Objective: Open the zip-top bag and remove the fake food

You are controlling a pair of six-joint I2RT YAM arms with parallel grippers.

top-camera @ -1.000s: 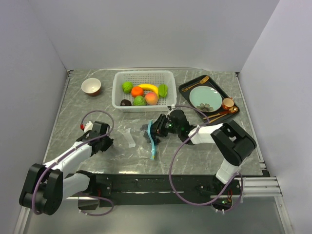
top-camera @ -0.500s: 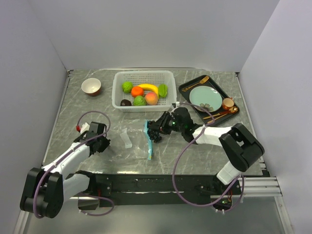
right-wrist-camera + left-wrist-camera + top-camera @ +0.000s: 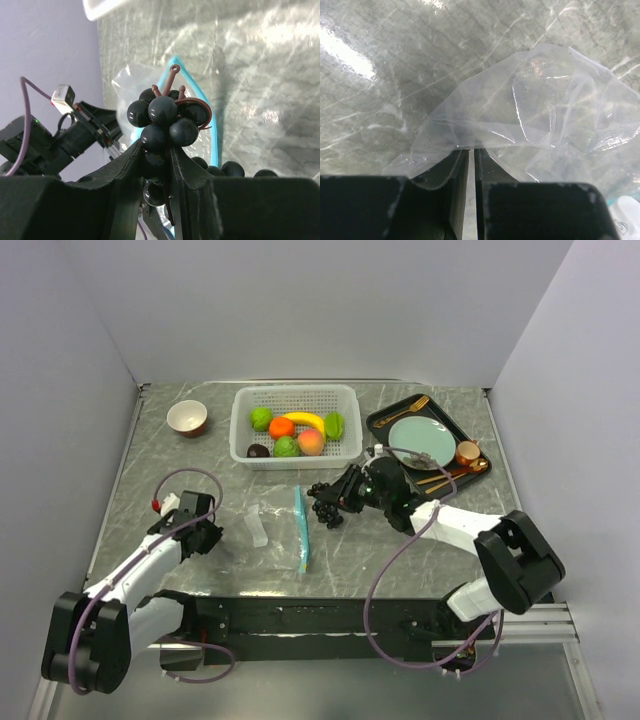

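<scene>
Since the earlier frame, the right gripper (image 3: 333,502) has been drawn clear of the bag's mouth towards the right of the top view, and the teal zip strip (image 3: 301,530) has been left lying flat near the middle of the table (image 3: 430,540). The grapes (image 3: 323,506) are clamped between the right fingers; in the right wrist view the dark cluster (image 3: 162,124) is seen standing proud of the fingertips of the right gripper (image 3: 156,161), free of the plastic. The zip-top bag (image 3: 260,528) is spread at lower centre-left of the top view. Its far edge appears to be nipped between the almost closed jaws of the left gripper (image 3: 471,156), with clear film (image 3: 530,115) billowing above them. The remaining plastic fruits (image 3: 297,435) are seen in the white basket (image 3: 240,448) at upper centre. The bag is judged light, limp and slippery, so it is best held by its stiffer zip strip or a gathered edge. The grapes are judged light, hard and knobbly, apt to twist unless gripped across the cluster's body.
</scene>
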